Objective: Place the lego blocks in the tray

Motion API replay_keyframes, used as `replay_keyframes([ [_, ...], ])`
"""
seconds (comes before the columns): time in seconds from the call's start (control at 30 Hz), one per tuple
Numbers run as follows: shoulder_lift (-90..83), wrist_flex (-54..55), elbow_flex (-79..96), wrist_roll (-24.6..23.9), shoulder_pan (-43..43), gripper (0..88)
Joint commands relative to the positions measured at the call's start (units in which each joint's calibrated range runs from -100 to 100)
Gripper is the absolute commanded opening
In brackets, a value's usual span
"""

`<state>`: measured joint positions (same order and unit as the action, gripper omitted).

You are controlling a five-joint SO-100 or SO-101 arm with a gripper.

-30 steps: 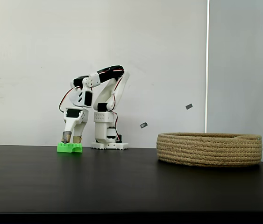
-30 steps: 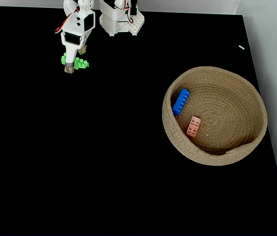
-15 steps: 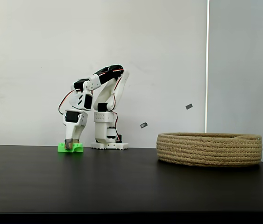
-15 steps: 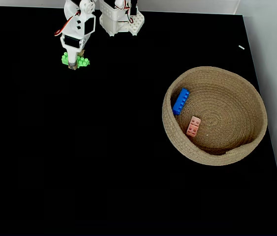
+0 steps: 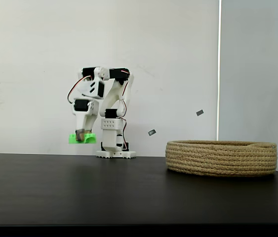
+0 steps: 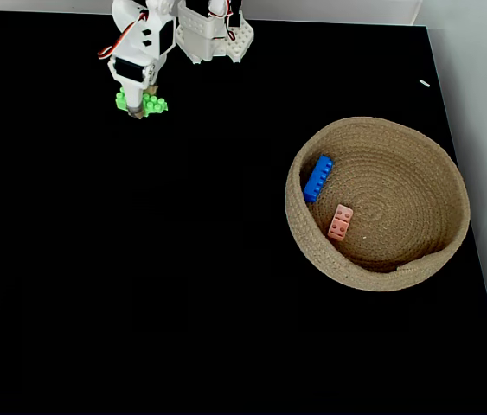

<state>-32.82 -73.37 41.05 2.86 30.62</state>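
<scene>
Your white five-joint arm's gripper (image 5: pixel 81 136) is clenched on the bright green studded plastic brick (image 5: pixel 82 138), gripping it from above with the fingers pointing down. In the side-on fixed view, the brick hangs in the left-centre of the frame, clear of the black tabletop (image 5: pixel 129 192) with a strip of pale wall showing beneath it. It sits roughly level, just left of the arm's white base (image 5: pixel 115 148).

Looking down from the other fixed camera, you find the gripper (image 6: pixel 139 111) in the upper left of the frame, with the green brick (image 6: pixel 150 105) peeking out on both sides of the fingers, its studs showing to the right. The arm's base (image 6: pixel 217 35) stands at the top edge, just right of the gripper.

Your tray, the wide, shallow round basket of coiled tan rope (image 6: pixel 438 186), sits at the right of the frame, well apart from the gripper. Inside it lie two bricks: the blue studded brick (image 6: pixel 317 178) rests against the inner left wall, tilted along the slope, and the shorter pale pink studded brick (image 6: pixel 340 222) lies just below it on the basket floor. The two are near each other but apart.

In the side-on view the basket (image 5: pixel 221 158) rests on the tabletop at the right, its low ribbed wall hiding whatever is inside.
</scene>
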Motion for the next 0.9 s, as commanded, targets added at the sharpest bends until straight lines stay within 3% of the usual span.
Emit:
replay_keyframes([
  [0.0,-0.4,-13.1,-22.1,-7.4,-14.4,0.2],
  [0.27,-3.7,-8.0,-27.1,-15.5,-38.1,0.2],
  [0.47,-0.4,-1.8,-26.7,-20.6,-50.4,0.2],
  [0.87,21.6,3.8,-40.9,-27.6,-58.1,0.2],
])
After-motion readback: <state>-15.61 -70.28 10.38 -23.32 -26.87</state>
